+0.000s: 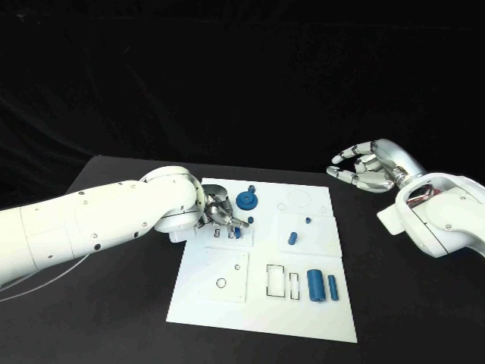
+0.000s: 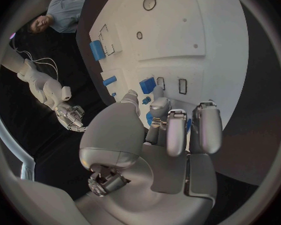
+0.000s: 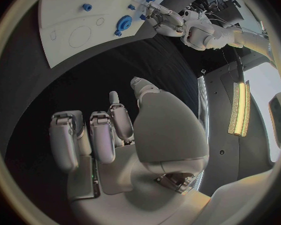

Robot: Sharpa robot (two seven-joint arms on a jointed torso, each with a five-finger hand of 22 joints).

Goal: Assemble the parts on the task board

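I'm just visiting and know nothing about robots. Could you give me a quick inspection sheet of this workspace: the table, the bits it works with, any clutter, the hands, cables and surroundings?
Surface: black table, with the white task board in its middle.
Job's things: a blue gear-shaped part near the board's far edge; a small blue part mid-board; two blue cylinders lying side by side near the front right.
Clutter: nothing seen.
Hands: left hand is low over the board, fingers at a small blue part; whether it grips it is unclear. Right hand is raised off the board, fingers curled, holding nothing.
Cables: a thin pale cable under the left arm.
Surroundings: dark backdrop.
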